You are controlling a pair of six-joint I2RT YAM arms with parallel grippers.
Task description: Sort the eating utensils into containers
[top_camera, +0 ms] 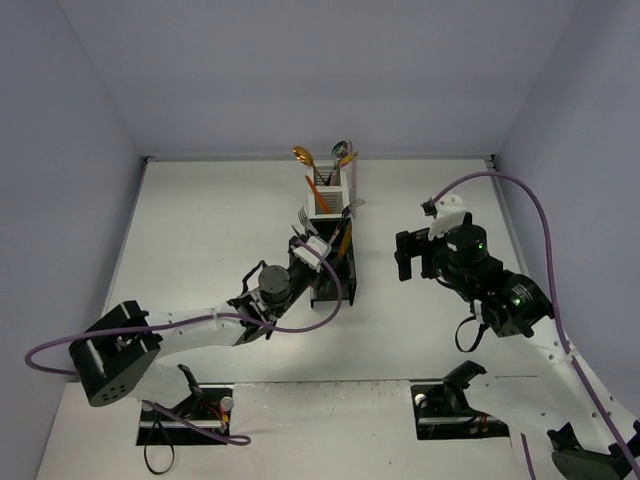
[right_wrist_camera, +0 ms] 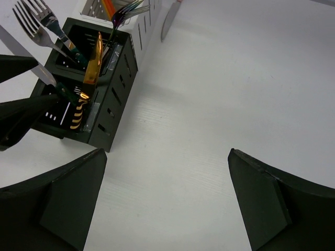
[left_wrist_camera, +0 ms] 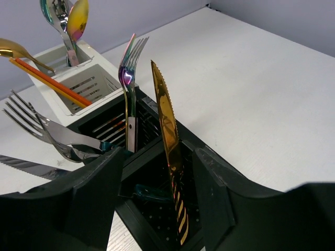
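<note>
**Gold knife standing in the near black bin, both grippers released**

The left gripper [left_wrist_camera: 159,157] is hovering over the near end of the containers [left_wrist_camera: 86,83]. In the top view it is reaching in from about 8 o'clock. Its fingers are about half open and are touching nothing. The gold knife [left_wrist_camera: 166,125] is rising between them, blade up, with its handle sitting in the nearest black bin beside a teal handle [left_wrist_camera: 149,192]. At 11 o'clock from this knife a rainbow fork [left_wrist_camera: 130,68] is standing in the second black bin. The silver forks [left_wrist_camera: 36,123] are leaning out toward 9 o'clock. Further on, at 12 o'clock, the white slatted bins are holding an orange utensil [left_wrist_camera: 49,82] and the spoons [left_wrist_camera: 78,18].

I am judging these pieces to be light, stiff and thin. They look like polished metal, so they are probably slippery. The best place to take hold is probably across the flat faces of the handle, near its middle, and not on the serrated blade or the tines. The bins are looking light too, with perforated black walls and slatted white ones. A sideways pull on a utensil may tip them.

The right gripper [right_wrist_camera: 167,151] is waiting at 3 o'clock from the row, well apart from it. Its jaws are wide open and carrying nothing, above the white table [right_wrist_camera: 209,78].
</note>
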